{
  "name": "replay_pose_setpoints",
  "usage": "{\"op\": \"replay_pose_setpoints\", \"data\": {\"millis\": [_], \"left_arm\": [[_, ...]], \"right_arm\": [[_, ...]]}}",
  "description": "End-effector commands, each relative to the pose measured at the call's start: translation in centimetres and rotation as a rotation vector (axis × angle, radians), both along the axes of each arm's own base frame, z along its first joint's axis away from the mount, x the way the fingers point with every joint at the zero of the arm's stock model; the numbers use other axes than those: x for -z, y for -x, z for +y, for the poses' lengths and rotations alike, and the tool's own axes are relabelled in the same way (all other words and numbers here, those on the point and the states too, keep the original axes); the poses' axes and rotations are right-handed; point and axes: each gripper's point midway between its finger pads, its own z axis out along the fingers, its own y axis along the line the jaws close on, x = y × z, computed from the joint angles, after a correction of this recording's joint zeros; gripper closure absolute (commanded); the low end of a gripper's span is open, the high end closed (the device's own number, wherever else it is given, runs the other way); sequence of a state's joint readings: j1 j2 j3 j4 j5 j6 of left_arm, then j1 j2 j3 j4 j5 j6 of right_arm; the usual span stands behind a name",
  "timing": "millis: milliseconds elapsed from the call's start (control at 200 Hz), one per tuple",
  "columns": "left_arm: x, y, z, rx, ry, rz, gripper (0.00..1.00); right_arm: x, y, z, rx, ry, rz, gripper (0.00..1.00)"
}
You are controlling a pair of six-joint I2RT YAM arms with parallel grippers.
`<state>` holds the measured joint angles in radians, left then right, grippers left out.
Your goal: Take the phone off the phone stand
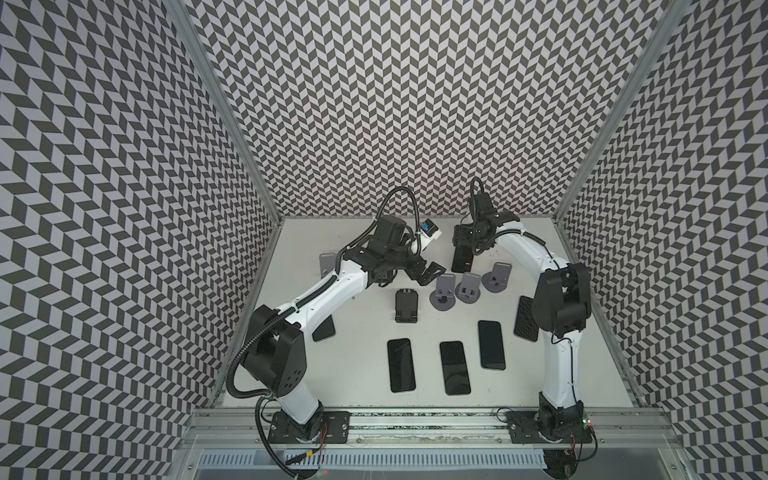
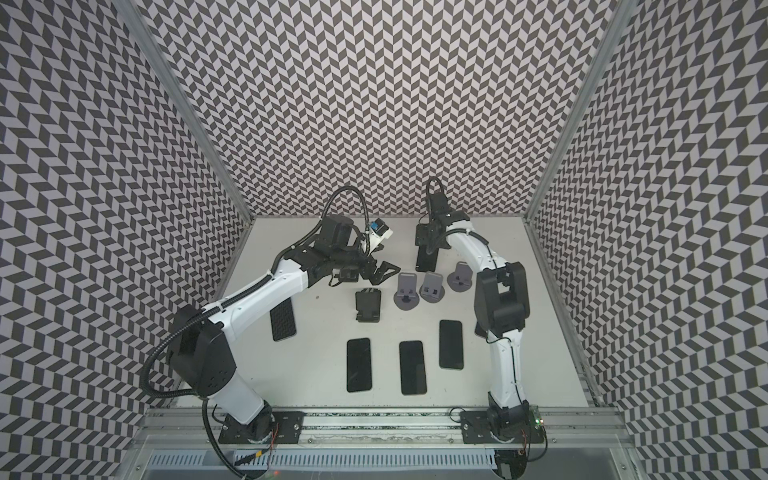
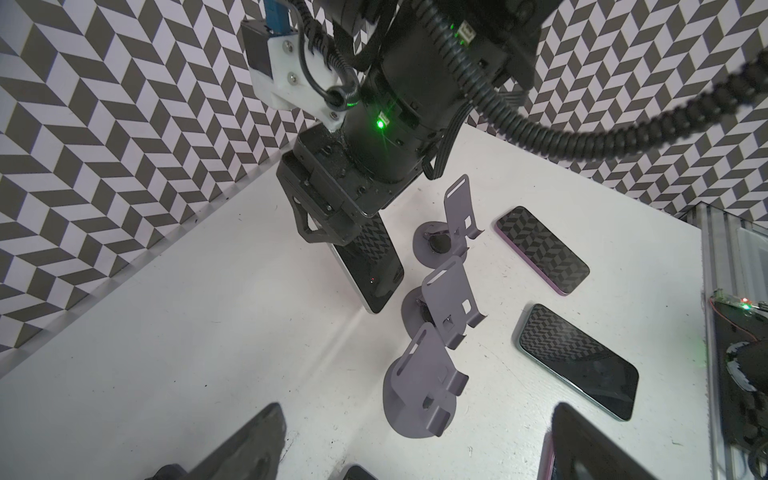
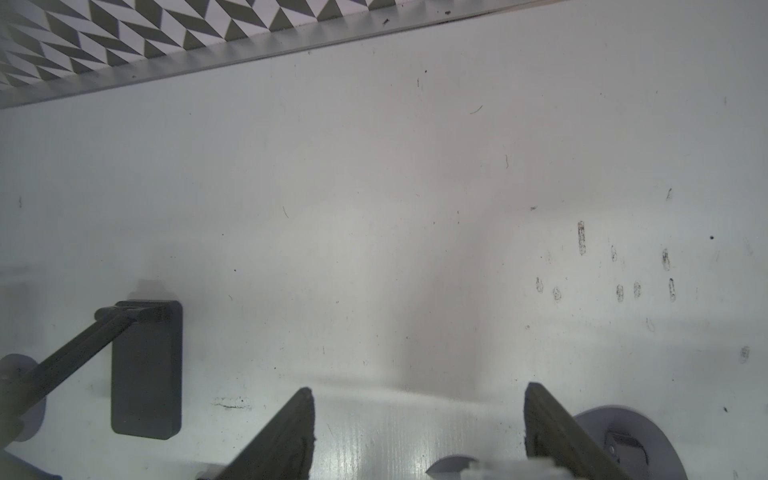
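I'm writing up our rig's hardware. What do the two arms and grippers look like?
The left arm and right arm have white shells and black joint housings. Black corrugated conduit runs along the left; a thinner cable follows the right. The left gripper and right gripper are black, with angular trussed fingers.

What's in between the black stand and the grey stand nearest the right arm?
Two empty stands: a grey stand beside the black stand, then another grey stand beside the far grey stand. Both top views show it.
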<state>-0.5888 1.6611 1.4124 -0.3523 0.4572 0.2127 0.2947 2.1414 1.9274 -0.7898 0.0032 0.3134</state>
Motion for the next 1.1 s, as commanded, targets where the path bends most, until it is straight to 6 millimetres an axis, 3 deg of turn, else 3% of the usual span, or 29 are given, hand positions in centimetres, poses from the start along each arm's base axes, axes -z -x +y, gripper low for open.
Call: {"op": "replay_pose_setpoints", "data": {"millis": [0, 566, 1096], "left_arm": [[-0.6, -0.5, -0.1, 0.008, -0.006, -0.019, 0.0], [-0.4, -1.6, 0.6, -0.011, 0.027, 0.023, 0.0], [-0.8, -2.9, 1.9, -0.048, 0.075, 0.056, 0.0]], "right_arm": [[-1.3, -1.1, 0.8, -0.018, -0.003, -0.047, 0.47], [0.4, -2.5, 0.9, -0.032, 0.036, -0.024, 0.46], [2.7, -2.1, 0.5, -0.043, 0.071, 0.03, 0.46]]}}
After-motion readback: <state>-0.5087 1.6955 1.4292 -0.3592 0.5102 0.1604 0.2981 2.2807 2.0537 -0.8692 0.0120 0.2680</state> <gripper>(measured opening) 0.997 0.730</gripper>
